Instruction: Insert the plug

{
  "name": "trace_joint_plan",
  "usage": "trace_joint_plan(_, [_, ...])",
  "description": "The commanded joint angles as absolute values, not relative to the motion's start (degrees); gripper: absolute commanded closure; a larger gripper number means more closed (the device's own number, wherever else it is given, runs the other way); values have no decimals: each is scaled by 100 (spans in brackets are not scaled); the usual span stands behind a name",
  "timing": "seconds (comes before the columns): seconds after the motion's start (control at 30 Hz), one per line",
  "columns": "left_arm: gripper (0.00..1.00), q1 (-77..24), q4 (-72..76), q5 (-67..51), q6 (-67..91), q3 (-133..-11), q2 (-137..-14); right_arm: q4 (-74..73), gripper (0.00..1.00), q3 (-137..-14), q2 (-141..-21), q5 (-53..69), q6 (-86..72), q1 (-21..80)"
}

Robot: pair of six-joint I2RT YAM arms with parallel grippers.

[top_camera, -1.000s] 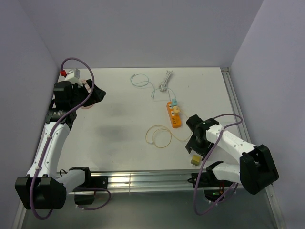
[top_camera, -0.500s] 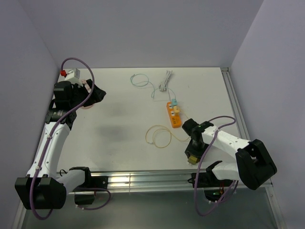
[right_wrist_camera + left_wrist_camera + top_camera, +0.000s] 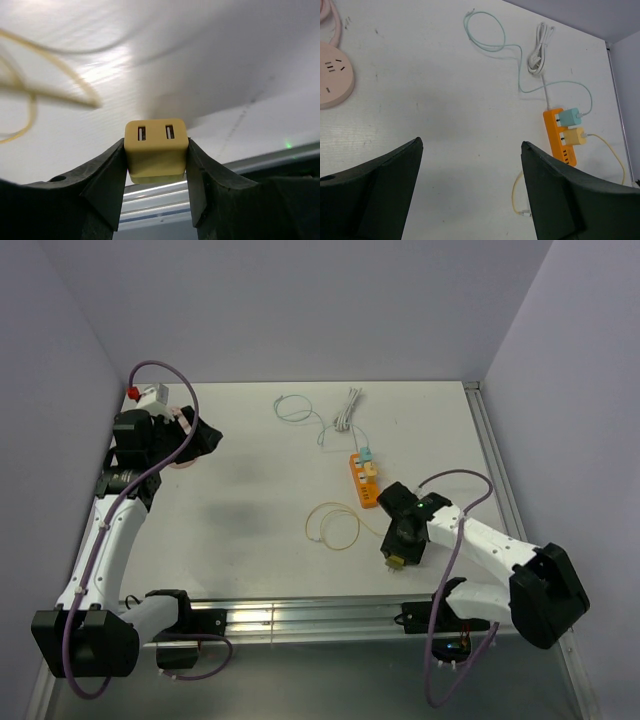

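My right gripper (image 3: pixel 396 562) is shut on a small yellow plug cube (image 3: pixel 156 148) and holds it just above the table's near edge; two slots on its face show in the right wrist view. An orange power strip (image 3: pixel 365 480) lies just beyond it, with a teal plug (image 3: pixel 568 117) and a yellow plug (image 3: pixel 575 136) seated in it. The strip also shows in the left wrist view (image 3: pixel 566 152). My left gripper (image 3: pixel 470 190) is open and empty at the far left (image 3: pixel 205 437).
A round pink socket (image 3: pixel 332 75) lies by the left gripper. A yellow cable loop (image 3: pixel 335 525) lies left of the right gripper. A teal cable (image 3: pixel 295 410) and a coiled white cable (image 3: pixel 347 410) lie at the back. A metal rail (image 3: pixel 300 615) runs along the near edge.
My right gripper has swung left along the near edge with the yellow plug cube in it. The left arm has not moved.
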State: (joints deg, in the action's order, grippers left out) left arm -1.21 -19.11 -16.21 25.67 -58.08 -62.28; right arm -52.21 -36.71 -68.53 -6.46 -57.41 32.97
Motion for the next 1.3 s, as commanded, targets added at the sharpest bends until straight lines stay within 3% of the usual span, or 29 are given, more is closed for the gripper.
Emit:
trace_joint_plan(0.0, [16,-132,-1652,-1757,2522,-5757,-6310,-4677,100,-4069,-6321,-792,-5284,3445])
trace_joint_plan(0.23, [15,-184,-1539,-2354,2452,-5748,-6557,-2955,100,-3815,-4688,-26,-4088,3822])
trace_joint_plan(0.6, [8,-1309,-1617,-2997,1960,-5792,-6785,-2655,100,-3323,-2779,465,-3059,3938])
trace_joint_plan(0.83, [5,-1880,-1476,-3357,1890,-5669,-6636,-1794,100,-2962,-2514,1274,-2682,3938])
trace_joint_plan(1.0, [3,-2652,-2143,-3339,1863,-6116,-6986,-1460,100,-2839,-2531,1879,-2382,3938])
trace_joint_plan(1.27, [3,-3681,-1995,-3744,2837,-6073,-6882,-1116,100,-2681,-2654,2909,-2162,3964])
